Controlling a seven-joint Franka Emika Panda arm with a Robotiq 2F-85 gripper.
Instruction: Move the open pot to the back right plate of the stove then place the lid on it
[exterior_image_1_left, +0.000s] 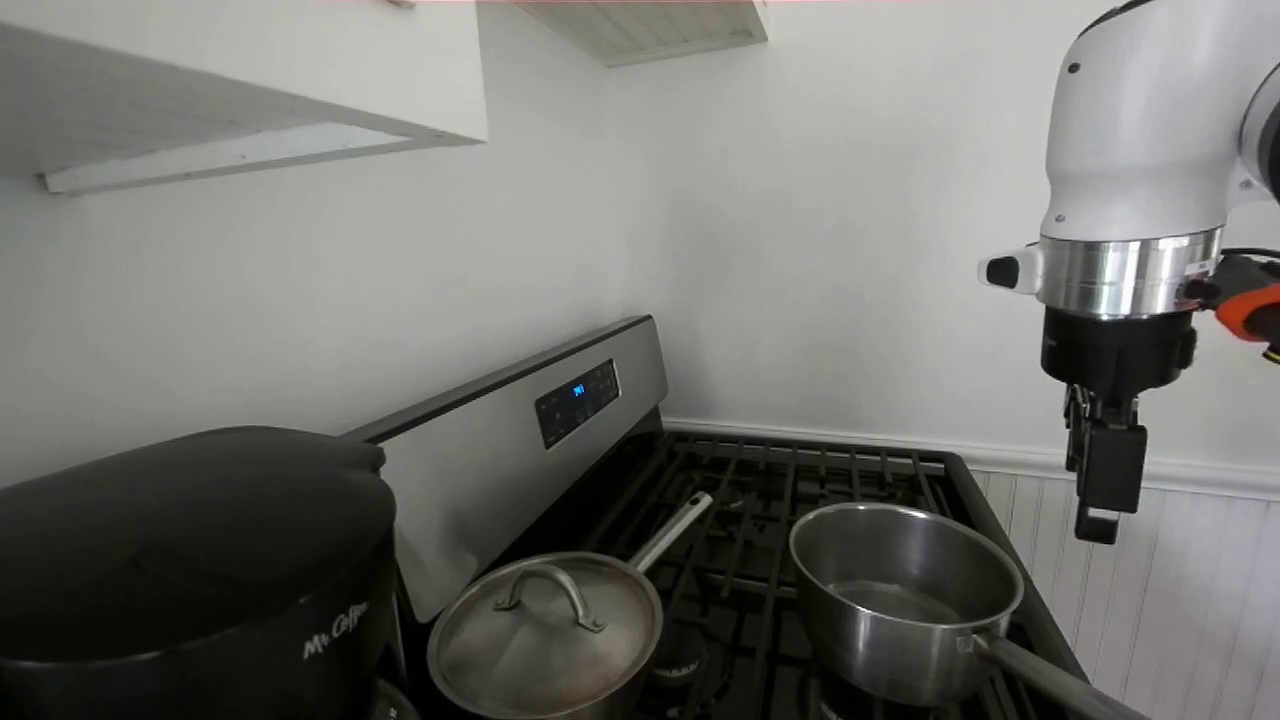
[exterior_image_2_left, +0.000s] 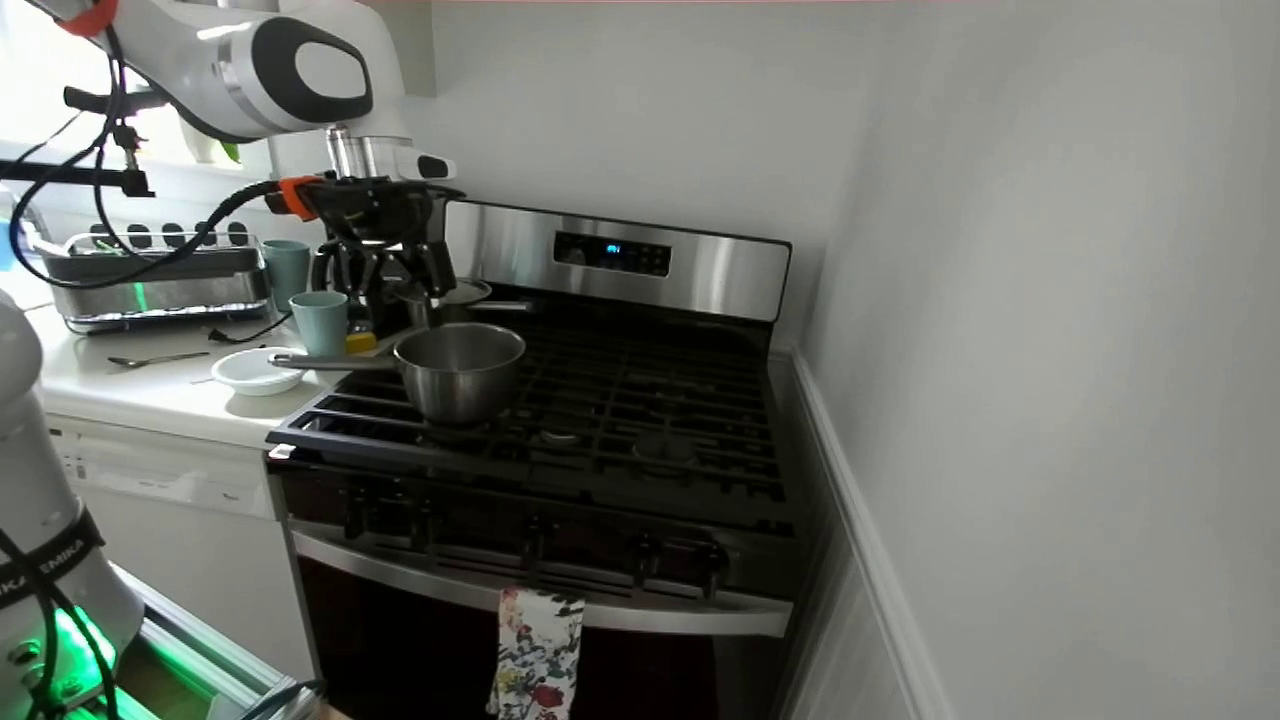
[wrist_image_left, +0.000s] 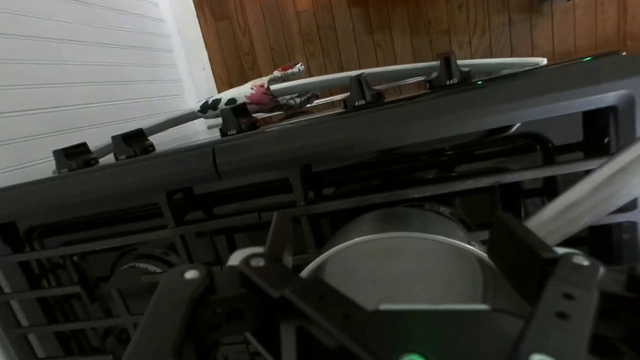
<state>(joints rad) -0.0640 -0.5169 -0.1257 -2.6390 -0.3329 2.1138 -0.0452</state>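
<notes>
Readable: "Mr. Coffee", pale script on the black coffee maker, in an exterior view. "KA EMIKA", start out of view, on the dark band round the robot base, also in an exterior view. Wrist view: "OFF", upside down, on three knobs of the stove. Too blurred: blue characters on the display, both exterior views. Too small: marks on the white appliance front beside the stove.
</notes>
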